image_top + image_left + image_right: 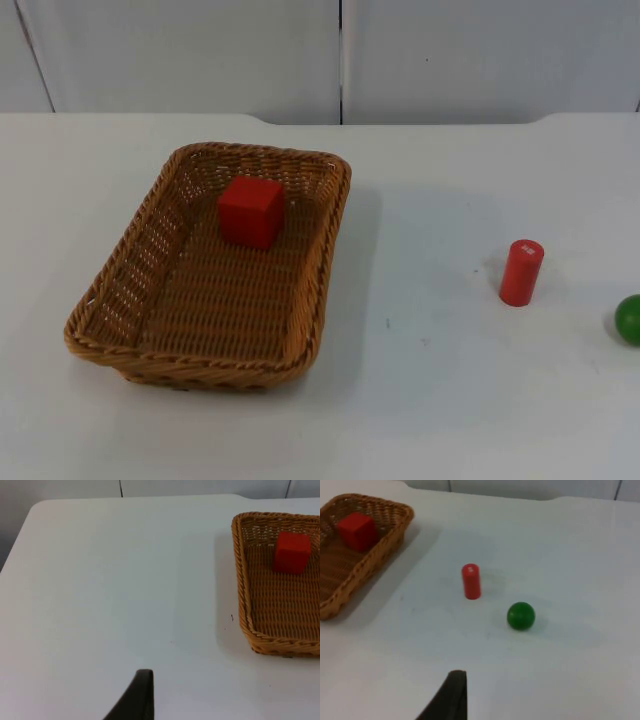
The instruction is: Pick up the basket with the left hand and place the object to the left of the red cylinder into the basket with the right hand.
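Top view first: one wicker basket (215, 270) sits flat on the white counter (430, 400), toward my left side. One red cube (251, 211) rests inside it, near the far end. Well apart, over on my right side, one red cylinder (521, 272) stands upright on the counter. One green ball (630, 319) lies just beyond it, at the edge of the picture. The grey partition wall (340, 55) closes off the far side. So that's four things: one basket, one cube, one cylinder, one ball.

Left wrist view now: my left gripper hovers over bare counter, one black fingertip (136, 697) showing. I cannot tell how far this gripper is open, and it has hold of nothing I can see. The basket is off to the side, well apart from the fingertip, the cube sitting in it against the far wall.

Right wrist view: one black fingertip (449, 696) of my right gripper hangs above the counter. Again I cannot tell the opening. Ahead, the cylinder stands upright, the ball near it but not touching. The basket with the cube inside lies farther off.
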